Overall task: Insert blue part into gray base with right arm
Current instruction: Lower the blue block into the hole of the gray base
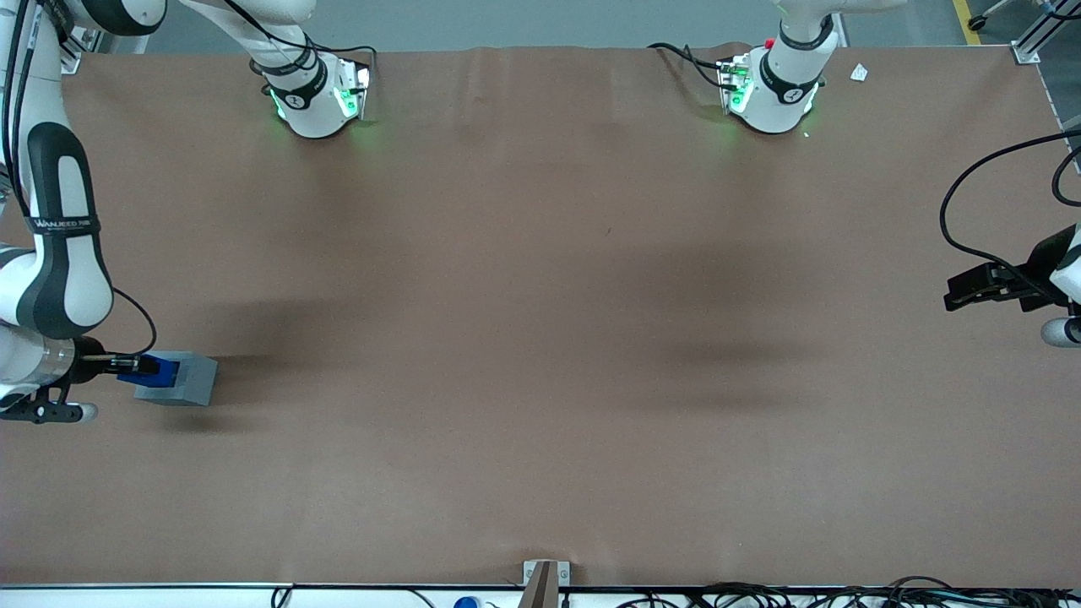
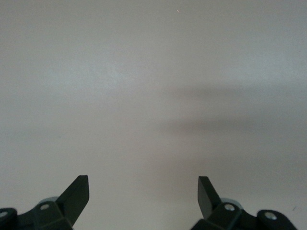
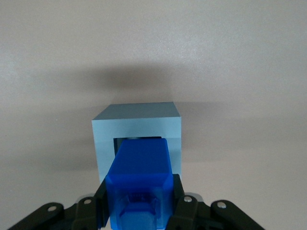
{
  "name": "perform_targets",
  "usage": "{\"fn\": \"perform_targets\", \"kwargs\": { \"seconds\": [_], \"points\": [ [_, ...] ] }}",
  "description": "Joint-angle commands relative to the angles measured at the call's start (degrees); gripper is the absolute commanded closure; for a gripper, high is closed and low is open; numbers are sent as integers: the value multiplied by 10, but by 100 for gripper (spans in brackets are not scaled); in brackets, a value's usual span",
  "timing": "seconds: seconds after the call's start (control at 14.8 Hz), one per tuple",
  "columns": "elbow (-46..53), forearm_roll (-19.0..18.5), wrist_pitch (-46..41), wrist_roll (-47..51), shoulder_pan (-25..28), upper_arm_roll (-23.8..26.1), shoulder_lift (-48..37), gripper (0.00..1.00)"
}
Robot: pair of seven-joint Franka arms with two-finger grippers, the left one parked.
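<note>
The blue part [image 3: 139, 184] covers most of the gray base [image 3: 136, 125] socket; seating depth cannot be determined. The gripper [image 3: 140, 203] finger bases are cut off by the frame edge.

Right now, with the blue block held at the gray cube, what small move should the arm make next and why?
Probably keep pushing the small bright blue plastic block straight into the light gray cube's square socket. The black two-finger hand is shut on the block, whose leading end sits lined up at the opening, with most of it outside.
</note>
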Motion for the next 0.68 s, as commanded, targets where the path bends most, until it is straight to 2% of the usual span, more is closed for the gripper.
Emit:
{"fn": "perform_targets", "kwargs": {
  "seconds": [0.0, 0.61],
  "points": [
    [-9, 5, -1, 2, -4, 3, -6, 98],
    [-5, 5, 1, 15, 3, 3, -6, 98]
  ]
}}
